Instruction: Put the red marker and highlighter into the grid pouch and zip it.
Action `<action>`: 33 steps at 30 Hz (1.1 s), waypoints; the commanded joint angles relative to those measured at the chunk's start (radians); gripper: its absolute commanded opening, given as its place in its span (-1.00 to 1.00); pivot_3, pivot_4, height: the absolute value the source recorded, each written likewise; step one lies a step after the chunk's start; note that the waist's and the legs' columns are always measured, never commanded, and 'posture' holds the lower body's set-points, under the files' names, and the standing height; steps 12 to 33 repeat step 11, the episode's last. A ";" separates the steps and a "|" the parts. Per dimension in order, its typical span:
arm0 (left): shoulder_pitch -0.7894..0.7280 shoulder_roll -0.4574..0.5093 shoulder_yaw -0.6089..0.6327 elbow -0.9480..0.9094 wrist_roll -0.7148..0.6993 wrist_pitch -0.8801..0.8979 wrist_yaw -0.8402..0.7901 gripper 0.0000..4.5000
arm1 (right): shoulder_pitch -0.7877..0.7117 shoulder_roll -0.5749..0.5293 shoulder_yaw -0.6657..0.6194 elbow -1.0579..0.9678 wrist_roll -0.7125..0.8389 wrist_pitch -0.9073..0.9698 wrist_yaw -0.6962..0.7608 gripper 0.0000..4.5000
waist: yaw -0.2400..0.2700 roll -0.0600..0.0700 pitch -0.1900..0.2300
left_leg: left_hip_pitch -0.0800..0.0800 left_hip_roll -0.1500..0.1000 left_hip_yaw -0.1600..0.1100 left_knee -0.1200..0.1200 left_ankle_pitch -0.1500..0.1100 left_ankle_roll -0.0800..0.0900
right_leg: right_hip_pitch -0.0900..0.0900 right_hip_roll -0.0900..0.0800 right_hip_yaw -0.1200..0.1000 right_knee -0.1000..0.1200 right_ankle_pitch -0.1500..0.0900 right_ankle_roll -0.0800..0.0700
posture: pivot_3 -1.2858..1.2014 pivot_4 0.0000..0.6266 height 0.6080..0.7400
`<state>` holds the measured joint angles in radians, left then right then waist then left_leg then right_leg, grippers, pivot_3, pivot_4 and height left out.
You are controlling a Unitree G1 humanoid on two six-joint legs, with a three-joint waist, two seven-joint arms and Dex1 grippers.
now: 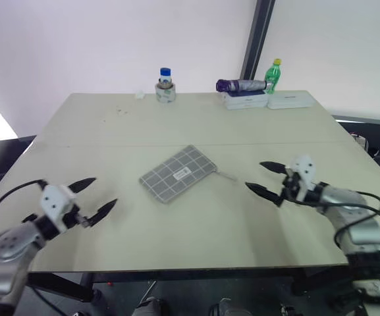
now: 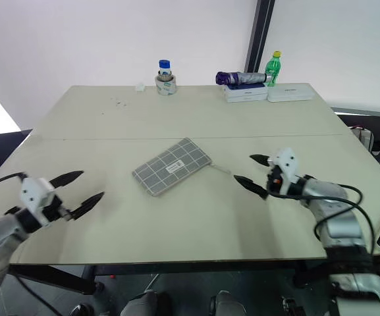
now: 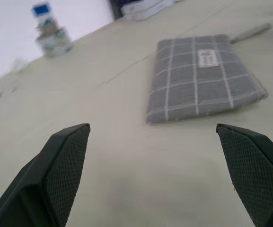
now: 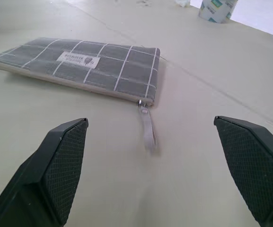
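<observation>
Table: pale, wide; grid pouch lies flat mid-table, apparently zipped.
Handling: likely soft, light fabric; pinch an edge or the pull cord.
Left gripper: fingers spread, empty.
Right gripper: fingers spread, empty.

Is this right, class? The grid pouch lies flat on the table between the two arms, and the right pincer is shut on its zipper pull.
One thing is wrong. The right pincer is open and holds nothing; the right wrist view shows the zipper pull lying free on the table. The grid pouch does lie flat between the arms.
</observation>
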<state>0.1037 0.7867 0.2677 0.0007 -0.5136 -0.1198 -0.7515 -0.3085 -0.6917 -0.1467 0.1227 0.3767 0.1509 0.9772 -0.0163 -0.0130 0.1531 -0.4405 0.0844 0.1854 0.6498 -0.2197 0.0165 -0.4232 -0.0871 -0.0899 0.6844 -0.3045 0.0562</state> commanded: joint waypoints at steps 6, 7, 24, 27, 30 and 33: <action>0.124 -0.010 0.200 -0.002 0.017 0.069 0.019 1.00 | 0.095 -0.044 -0.095 -0.035 0.012 -0.031 0.014 0.97 | 0.001 0.000 0.000 | 0.001 0.000 0.000 0.000 0.000 -0.001 | 0.000 -0.001 -0.001 -0.001 -0.001 -0.004 | 0.03 -0.52 0.97; 0.126 -0.012 0.204 0.010 0.030 0.075 0.028 1.00 | 0.110 -0.046 -0.096 -0.030 0.004 -0.039 0.016 0.97 | 0.003 -0.001 0.000 | 0.001 0.000 -0.001 0.000 0.000 0.000 | 0.000 -0.001 0.000 -0.001 -0.001 -0.004 | 0.03 -0.52 0.97; 0.131 -0.035 0.219 0.042 0.025 0.060 -0.005 1.00 | 0.126 -0.047 -0.101 -0.015 0.001 -0.043 0.007 0.97 | 0.001 -0.001 0.000 | 0.000 0.000 0.000 0.000 -0.001 0.001 | 0.000 -0.001 0.000 -0.002 0.000 -0.003 | 0.03 -0.52 0.97; 0.131 -0.035 0.219 0.042 0.025 0.060 -0.005 1.00 | 0.126 -0.047 -0.101 -0.015 0.001 -0.043 0.007 0.97 | 0.001 -0.001 0.000 | 0.000 0.000 0.000 0.000 -0.001 0.001 | 0.000 -0.001 0.000 -0.002 0.000 -0.003 | 0.03 -0.52 0.97; 0.131 -0.035 0.219 0.042 0.025 0.060 -0.005 1.00 | 0.126 -0.047 -0.101 -0.015 0.001 -0.043 0.007 0.97 | 0.001 -0.001 0.000 | 0.000 0.000 0.000 0.000 -0.001 0.001 | 0.000 -0.001 0.000 -0.002 0.000 -0.003 | 0.03 -0.52 0.97; 0.131 -0.035 0.219 0.042 0.025 0.060 -0.005 1.00 | 0.126 -0.047 -0.101 -0.015 0.001 -0.043 0.007 0.97 | 0.001 -0.001 0.000 | 0.000 0.000 0.000 0.000 -0.001 0.001 | 0.000 -0.001 0.000 -0.002 0.000 -0.003 | 0.03 -0.52 0.97</action>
